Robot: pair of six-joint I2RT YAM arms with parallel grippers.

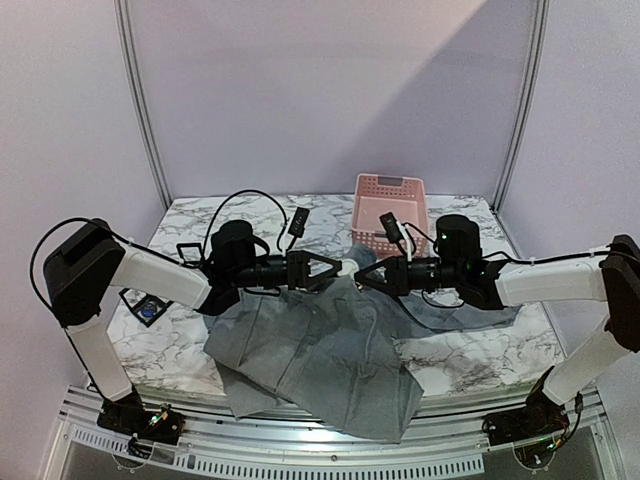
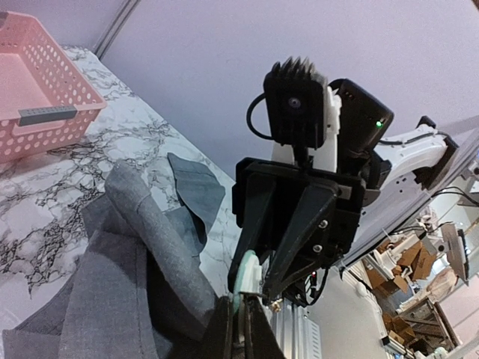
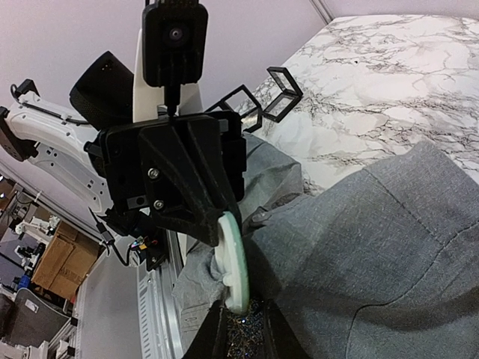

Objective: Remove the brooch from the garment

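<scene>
Brooch (image 3: 233, 262) sat between our hands: left hand (image 1: 338, 268) clenched on garment (image 1: 320, 355), right hand (image 1: 362, 277) nearly closed around it.

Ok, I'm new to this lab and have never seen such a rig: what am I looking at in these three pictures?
It is two robot arms bolted at the near edge of a marble table. The wide picture comes from a fixed camera above and behind them. The other two come from cameras on the wrists, so each one looks across at the opposite arm.

A grey garment lies on the table, partly hanging over the front edge, and a pink basket stands at the back.

The left gripper and right gripper meet in the middle, where the cloth is lifted. Between them is a pale round disc, probably the brooch. The left gripper is shut there, but I cannot tell whether it is on the disc or the cloth. The right gripper's grip is unclear too.
</scene>
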